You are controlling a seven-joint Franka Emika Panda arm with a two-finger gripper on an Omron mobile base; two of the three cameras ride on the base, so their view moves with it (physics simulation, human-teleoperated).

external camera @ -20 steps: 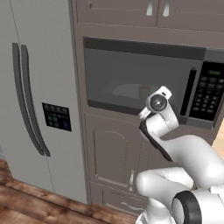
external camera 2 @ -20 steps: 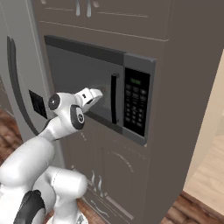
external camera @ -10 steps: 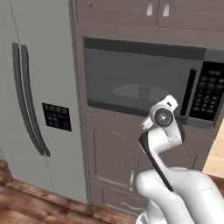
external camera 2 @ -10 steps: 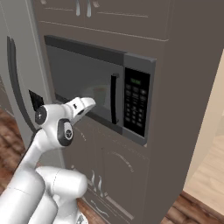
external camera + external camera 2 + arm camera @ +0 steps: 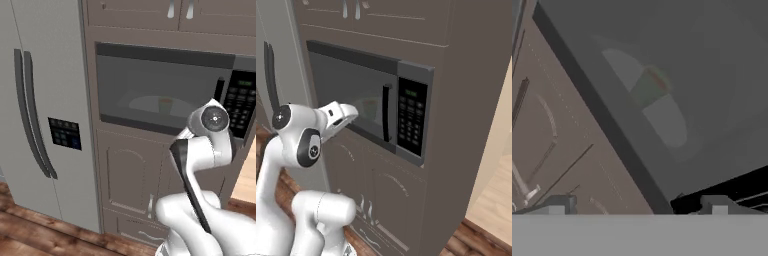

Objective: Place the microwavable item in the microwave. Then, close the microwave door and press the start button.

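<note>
The microwave (image 5: 165,55) is built into the brown cabinetry, and the microwave door (image 5: 150,85) is closed. Its black bar handle (image 5: 387,114) stands next to the keypad panel (image 5: 410,122) with the green display. Through the dark glass the green cup (image 5: 165,105), the microwavable item, stands on the white turntable plate (image 5: 145,104). The hand view shows the cup (image 5: 649,85) and plate (image 5: 667,120) behind the glass. My gripper (image 5: 352,114) is open and empty, just in front of the door's lower left part. Its fingertips (image 5: 559,205) stand wide apart.
A tall grey fridge (image 5: 45,115) with long dark handles stands left of the microwave. Brown cabinet doors (image 5: 130,175) lie below it and upper cabinets (image 5: 175,10) above. A brown side panel (image 5: 466,125) closes the right. The floor is wood planks (image 5: 40,235).
The arm has re-posed: its wrist has swung right in the left base view and the hand has drawn back a little from the door. The door stays closed.
</note>
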